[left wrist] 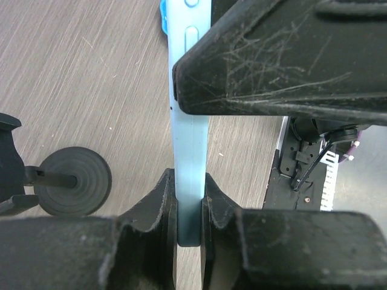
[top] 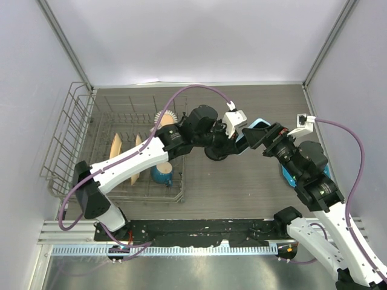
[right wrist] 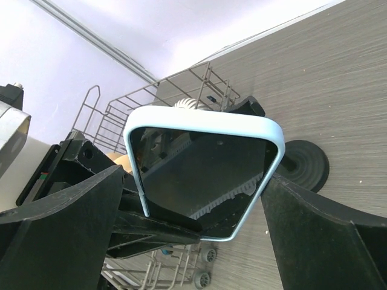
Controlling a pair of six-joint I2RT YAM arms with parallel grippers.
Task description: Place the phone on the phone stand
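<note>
Left gripper [left wrist: 190, 196] clenched across thickness of slim light-blue-cased phone with glossy black screen [left wrist: 188, 136]; right gripper [right wrist: 195, 181] flanks phone's side edges, contact cannot be told; phone airborne, edge-on, just beside small black disc-based phone stand [left wrist: 75, 181]; advice: keep one firm hold, align above stand head, lower slowly, release last.
</note>
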